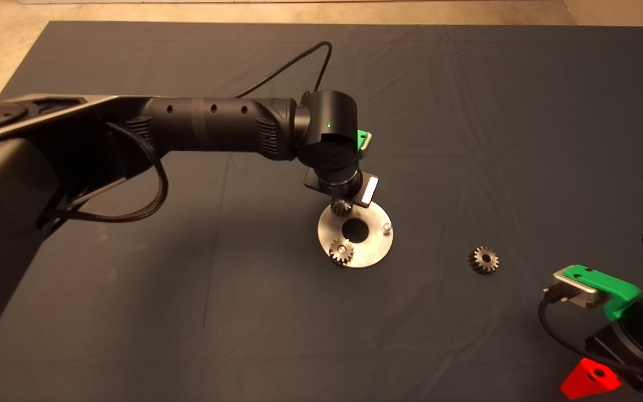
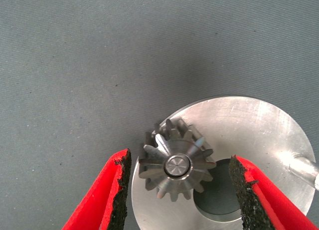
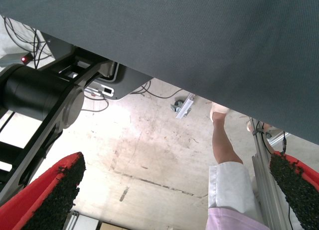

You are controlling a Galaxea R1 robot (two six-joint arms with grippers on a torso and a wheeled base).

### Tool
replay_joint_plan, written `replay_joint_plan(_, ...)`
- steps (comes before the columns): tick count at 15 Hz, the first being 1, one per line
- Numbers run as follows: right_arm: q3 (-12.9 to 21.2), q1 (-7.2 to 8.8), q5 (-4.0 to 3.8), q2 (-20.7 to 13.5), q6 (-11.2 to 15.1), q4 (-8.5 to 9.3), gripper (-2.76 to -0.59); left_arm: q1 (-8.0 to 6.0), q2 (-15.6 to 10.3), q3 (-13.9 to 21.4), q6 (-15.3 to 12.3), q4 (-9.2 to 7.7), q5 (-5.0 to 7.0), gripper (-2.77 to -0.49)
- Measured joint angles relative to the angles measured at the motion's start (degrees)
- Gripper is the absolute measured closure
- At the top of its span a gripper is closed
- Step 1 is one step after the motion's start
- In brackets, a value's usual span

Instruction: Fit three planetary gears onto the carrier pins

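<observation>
A dark grey woven mat (image 1: 522,111) with soft creases is covering the table, and pale concrete floor is showing past its far edge. Near the middle of the mat a flat, shiny round metal disc (image 1: 374,245) with a large centre hole is lying, its brushed face catching the light. Three short silvery carrier pins are standing on it in a triangle: one is carrying a planetary gear (image 1: 341,252) at the near edge of the disc, a second gear (image 2: 174,165) is sitting over the pin at the far edge, its pin tip showing as a small round face in the gear's bore, and the third pin (image 1: 387,227) is standing bare on the right side. These gears are small spur wheels of dull grey metal with blunt, evenly cut teeth. A third gear (image 1: 483,260) is lying flat on the mat, well apart to the right of the disc. The left gripper (image 2: 180,177) is hanging over the far gear with its red fingers (image 2: 107,190) spread, rough black pads flanking the gear on either side without touching it. The right gripper (image 3: 174,190) is waiting at the mat's lower right edge, fingers apart and holding nothing; its wrist view is taking in the floor, cables and a person's leg (image 3: 224,145). No readable writing is showing anywhere.
</observation>
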Motion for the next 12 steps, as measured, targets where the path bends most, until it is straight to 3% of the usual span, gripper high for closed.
replay_joint_plan(2,0.0,0.00,-0.01,0.0,0.0,-0.01,-2.75,-0.02,-0.6,0.5,0.0,0.00,0.02,-1.39)
replay_joint_plan(4,0.0,0.00,0.01,0.0,0.0,-0.01,-2.75,-0.28,-2.7,3.5,-0.7,-0.11,0.05,-1.46)
replay_joint_plan(5,0.0,0.00,-0.01,0.0,0.0,0.02,-2.75,-1.30,-4.6,5.8,-1.8,-0.21,0.02,-1.52)
replay_joint_plan(8,0.0,0.02,-0.06,0.0,-0.7,-0.01,-2.75,-7.35,-12.6,13.2,-5.7,-0.77,0.94,-1.67)
replay_joint_plan(9,0.0,0.12,-0.03,0.0,-2.2,-0.01,-2.75,-8.13,-14.3,14.7,-7.0,-2.61,2.30,-1.75)
replay_joint_plan(10,-0.3,0.51,0.10,0.0,-4.5,0.02,-2.75,-8.04,-15.6,16.3,-7.9,-5.51,4.02,-1.75)
replay_joint_plan(12,-3.6,0.95,0.16,0.1,-11.2,0.02,-2.75,-7.67,-17.7,22.6,-11.7,-10.56,7.78,-1.88)
